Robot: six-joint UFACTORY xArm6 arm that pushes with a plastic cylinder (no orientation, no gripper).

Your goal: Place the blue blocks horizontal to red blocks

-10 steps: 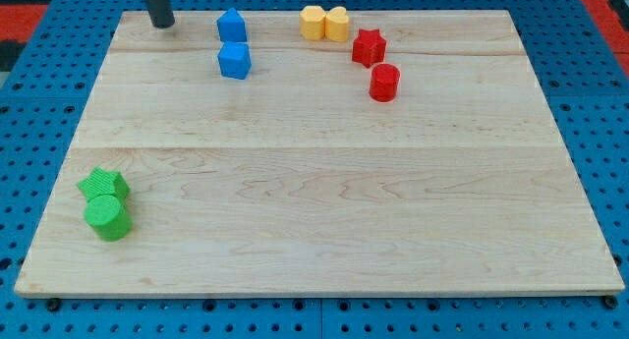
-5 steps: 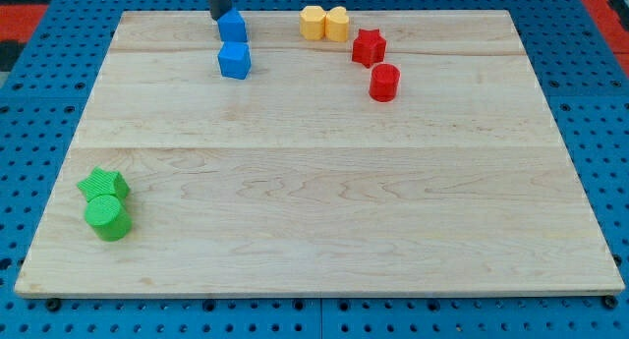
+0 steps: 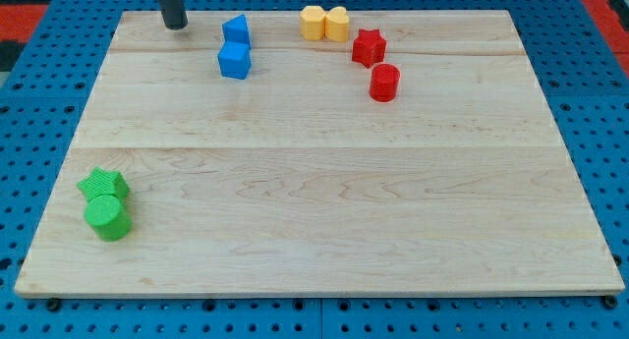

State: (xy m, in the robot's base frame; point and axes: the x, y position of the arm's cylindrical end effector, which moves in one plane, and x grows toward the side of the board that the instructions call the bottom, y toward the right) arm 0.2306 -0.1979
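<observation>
Two blue blocks sit near the view's top, left of centre: a pointed one touching a blue cube just below it. To their right are a red star block and a red cylinder. My tip rests at the board's top edge, left of the upper blue block with a gap between them.
Two yellow blocks sit side by side at the top, between the blue and red groups. A green star and a green cylinder sit at the board's lower left. The wooden board lies on a blue pegboard.
My tip went right to the upper blue block, then back left. The upper blue block shifted slightly right and down, turning, and now touches the blue cube.
</observation>
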